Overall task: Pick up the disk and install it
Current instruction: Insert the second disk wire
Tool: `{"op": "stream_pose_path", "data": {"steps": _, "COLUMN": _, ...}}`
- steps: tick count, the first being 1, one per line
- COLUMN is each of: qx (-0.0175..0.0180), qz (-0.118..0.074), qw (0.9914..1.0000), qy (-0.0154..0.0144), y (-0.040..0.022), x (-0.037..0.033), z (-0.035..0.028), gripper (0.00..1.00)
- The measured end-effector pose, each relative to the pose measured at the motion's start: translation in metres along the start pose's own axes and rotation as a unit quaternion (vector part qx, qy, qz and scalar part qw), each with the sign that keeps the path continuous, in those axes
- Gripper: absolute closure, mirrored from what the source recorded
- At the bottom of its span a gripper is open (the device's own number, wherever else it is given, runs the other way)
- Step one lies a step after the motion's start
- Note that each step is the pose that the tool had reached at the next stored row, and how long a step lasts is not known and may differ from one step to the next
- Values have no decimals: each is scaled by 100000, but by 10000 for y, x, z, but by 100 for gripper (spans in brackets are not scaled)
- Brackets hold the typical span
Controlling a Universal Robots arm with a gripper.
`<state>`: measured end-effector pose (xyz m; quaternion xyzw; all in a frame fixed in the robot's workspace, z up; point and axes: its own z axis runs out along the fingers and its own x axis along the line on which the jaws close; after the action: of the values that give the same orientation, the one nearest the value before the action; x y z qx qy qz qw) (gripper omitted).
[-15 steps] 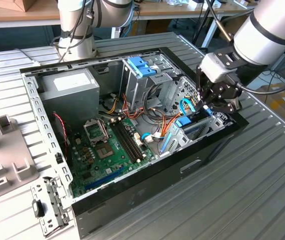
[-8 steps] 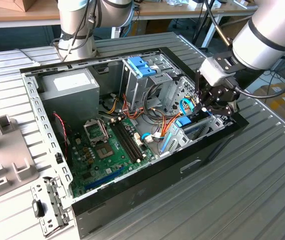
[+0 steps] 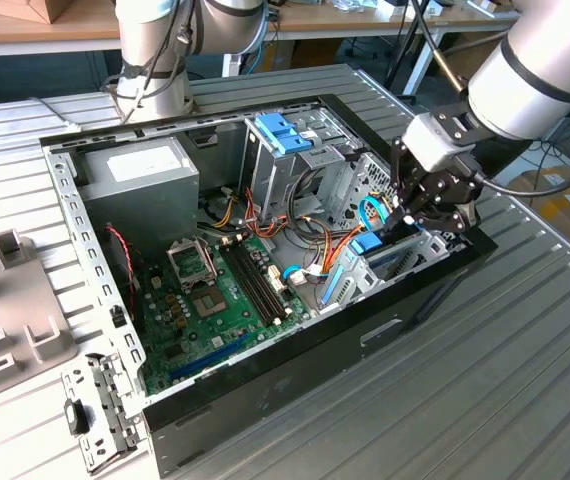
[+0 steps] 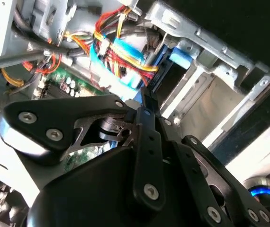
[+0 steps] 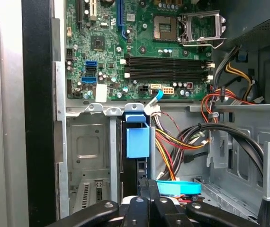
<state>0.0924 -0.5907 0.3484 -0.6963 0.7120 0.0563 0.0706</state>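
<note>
Your gripper [image 3: 405,222] is closed and empty by the disk [image 5: 136,156], which stands on edge, partly down in its bay [image 3: 385,265] at about 3 o'clock in the case [image 3: 265,390] in the exterior view. Pickup looks done; I judge seating unfinished. You see the disk's dark edge and blue rail [image 5: 138,137] in the first wrist view.

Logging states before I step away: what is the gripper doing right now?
Gripper: down inside the computer case at the drive bay, apparently shut and empty by the disk, which stands on edge in the bay.
</note>
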Motion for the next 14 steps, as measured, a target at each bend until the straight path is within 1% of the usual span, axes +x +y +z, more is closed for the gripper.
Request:
{"op": "stream_pose_path", "data": {"steps": 8, "qx": -4, "qz": -2, "qw": 100000, "qy": -89, "y": -41, "x": -18, "z": -97, "gripper": 89}}
{"op": "stream_pose_path", "data": {"steps": 12, "qx": -45, "qz": 8, "qw": 100000, "qy": -206, "y": -92, "x": -27, "z": -135, "gripper": 89}}
{"op": "stream_pose_path", "data": {"steps": 14, "qx": -99, "qz": 23, "qw": 100000, "qy": -295, "y": -130, "x": -30, "z": -148, "gripper": 89}}
